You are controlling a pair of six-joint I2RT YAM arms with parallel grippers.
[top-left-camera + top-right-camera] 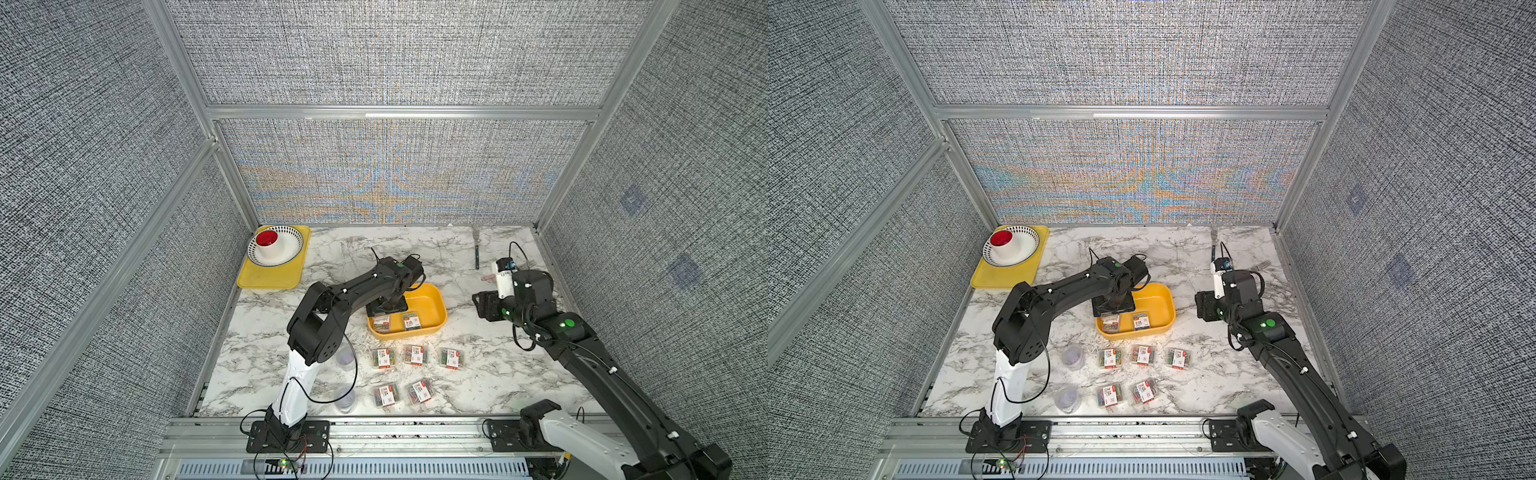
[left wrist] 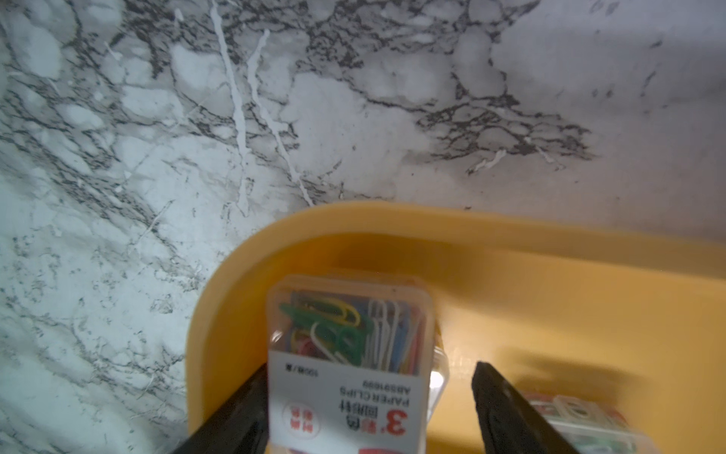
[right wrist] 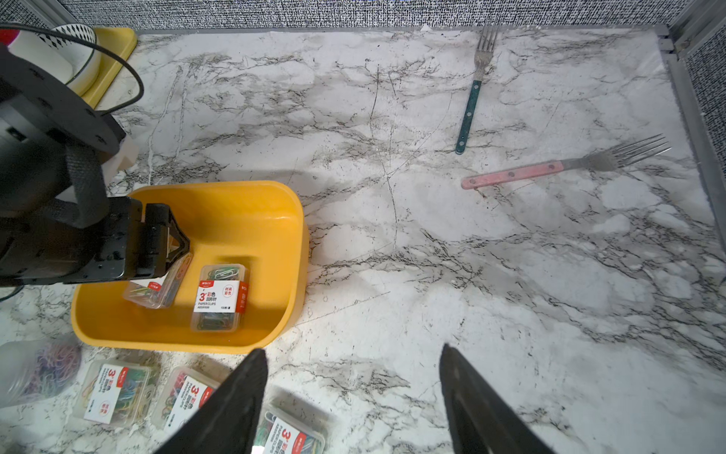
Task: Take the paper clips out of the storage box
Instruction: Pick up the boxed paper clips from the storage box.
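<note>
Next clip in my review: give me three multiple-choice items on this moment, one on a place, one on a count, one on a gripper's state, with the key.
1. Where is the left gripper?
A) over the flat yellow tray
B) beside the forks
C) down in the storage box

2. How many rectangular paper-clip packs lie on the table outside that box?
A) five
B) three
C) eight

3. The right gripper is:
A) shut on a fork
B) open and empty
C) shut on a round tub

Key: 1 C, its fingers flank a labelled pack against the orange wall; 2 A, three in a row and two nearer the arm bases; 3 B, nothing sits between its spread fingers.
</note>
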